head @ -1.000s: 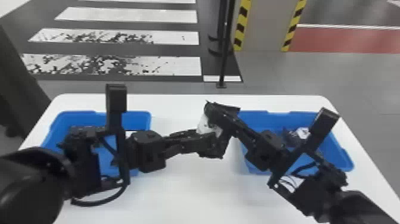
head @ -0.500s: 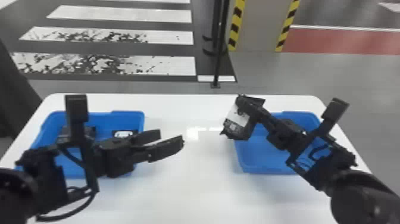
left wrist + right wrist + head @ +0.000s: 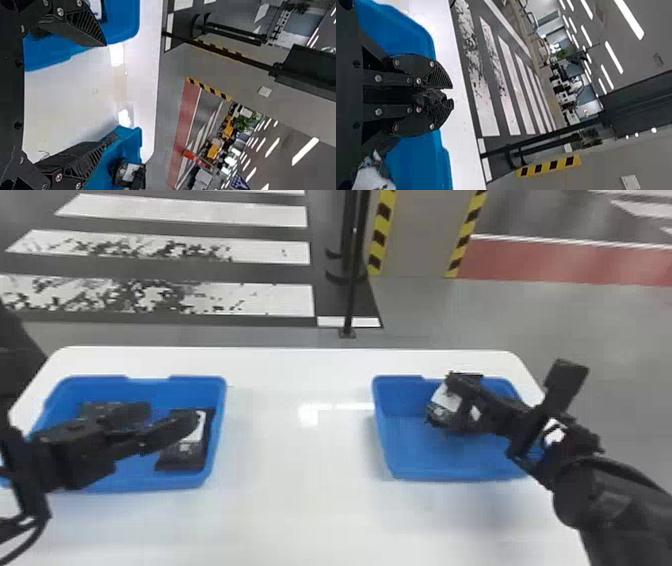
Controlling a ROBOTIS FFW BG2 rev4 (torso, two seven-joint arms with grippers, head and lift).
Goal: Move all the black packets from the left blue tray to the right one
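"What do you see, biggest first?"

"The white table point(image 3: 300, 515), smooth and glossy enough to mirror the lamps. On it, two blue plastic trays with rounded corners: the left tray point(image 3: 150, 486) and the right tray point(image 3: 450, 474)."

"And what has just changed?"

"The grippers have parted from their meeting mid-table. The right gripper point(image 3: 451, 94) has carried a black packet point(image 3: 440, 419) over the right tray; its jaws are clamped on it. The left gripper point(image 3: 169, 417) has drawn back over the left tray, jaws apart and empty."

"So the handover worked?"

"I'd say so. Only the release seems left for this packet. The left arm looks set for another."

"Is there another?"

"Yes, a flat, oblong labelled packet point(image 3: 184, 457) lies in the left tray, near its inner wall. A dark shape point(image 3: 97, 410) beyond the fingers may be one more; I can't tell."

"Textures?"

"The held packet looks creased, with a white patch point(image 3: 446, 399). Smallest of all, fine ridges cross the left gripper's pads point(image 3: 86, 24)."
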